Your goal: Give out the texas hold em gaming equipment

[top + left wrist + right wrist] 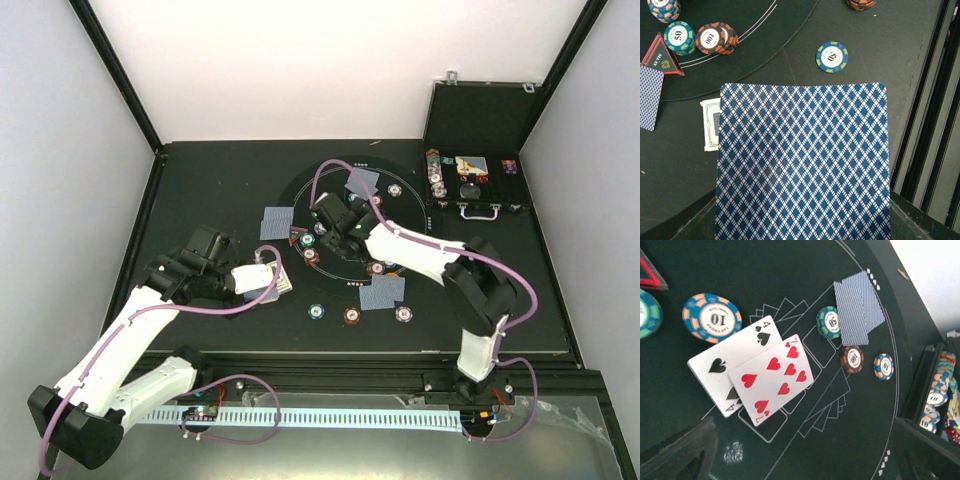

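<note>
Your left tool (262, 281) is clamped on a deck (802, 165) of blue-patterned cards. It holds the deck over the desk (200, 180), just off the near-left rim of the round mat (785, 22). One paper banknote (710, 122) lies on the desk, half hidden behind the deck's left edge; can't read it.

Left wrist view, left to right:
- one face-down card (650, 97)
- one red triangle (661, 55)
- one 50 chip (680, 37) touching a 100 chip stack (716, 38)
- one lone 50 chip (832, 56) just outside the mat

That lone chip is first of three along the near side, followed by a brown-red chip (352, 316) and a whitish chip (403, 314).

From above you have three face-down card spots on the mat: left spot (277, 220), far spot (363, 182) and near spot (383, 292).

Your right tool (328, 212) hangs over the mat's middle with the jaws spread wide, gripping nothing. Two face-up cards lie under it, a 4 of spades (725, 367) with a 7 of hearts (772, 377) overlapping it. One 10 chip (711, 316) sits just beside them.

The far spot shows as two overlapped cards, with three chips near it.

At far right, one open case (475, 115) holds rows of chips.
</note>
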Robot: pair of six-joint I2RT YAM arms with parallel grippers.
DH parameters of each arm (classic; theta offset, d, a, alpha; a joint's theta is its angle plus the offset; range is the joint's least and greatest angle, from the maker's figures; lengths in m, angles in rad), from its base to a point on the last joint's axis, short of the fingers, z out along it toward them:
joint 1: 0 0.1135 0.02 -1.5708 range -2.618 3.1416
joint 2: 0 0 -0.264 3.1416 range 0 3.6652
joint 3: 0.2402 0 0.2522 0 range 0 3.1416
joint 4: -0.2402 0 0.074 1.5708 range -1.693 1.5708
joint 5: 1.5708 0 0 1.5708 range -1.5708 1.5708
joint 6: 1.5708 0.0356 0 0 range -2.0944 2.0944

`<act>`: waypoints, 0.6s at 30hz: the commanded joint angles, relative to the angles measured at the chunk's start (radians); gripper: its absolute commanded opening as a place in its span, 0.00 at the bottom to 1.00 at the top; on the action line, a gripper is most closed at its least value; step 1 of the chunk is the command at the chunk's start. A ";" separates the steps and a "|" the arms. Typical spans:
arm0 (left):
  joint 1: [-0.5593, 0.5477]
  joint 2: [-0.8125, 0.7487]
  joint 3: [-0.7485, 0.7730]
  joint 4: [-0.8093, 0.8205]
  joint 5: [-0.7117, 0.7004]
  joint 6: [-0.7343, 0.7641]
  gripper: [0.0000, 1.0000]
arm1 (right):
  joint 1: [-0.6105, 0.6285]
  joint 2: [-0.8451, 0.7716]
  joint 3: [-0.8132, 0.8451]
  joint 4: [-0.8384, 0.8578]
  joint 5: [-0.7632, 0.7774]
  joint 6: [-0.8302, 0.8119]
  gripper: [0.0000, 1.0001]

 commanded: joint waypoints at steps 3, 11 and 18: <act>0.003 -0.008 0.039 -0.001 0.025 0.001 0.06 | -0.006 -0.249 -0.008 -0.062 -0.264 0.322 1.00; 0.003 -0.002 0.051 0.007 0.035 -0.001 0.07 | -0.051 -0.370 -0.166 0.144 -1.037 0.757 1.00; 0.003 0.003 0.046 0.023 0.042 -0.005 0.07 | 0.012 -0.289 -0.333 0.467 -1.326 1.101 0.95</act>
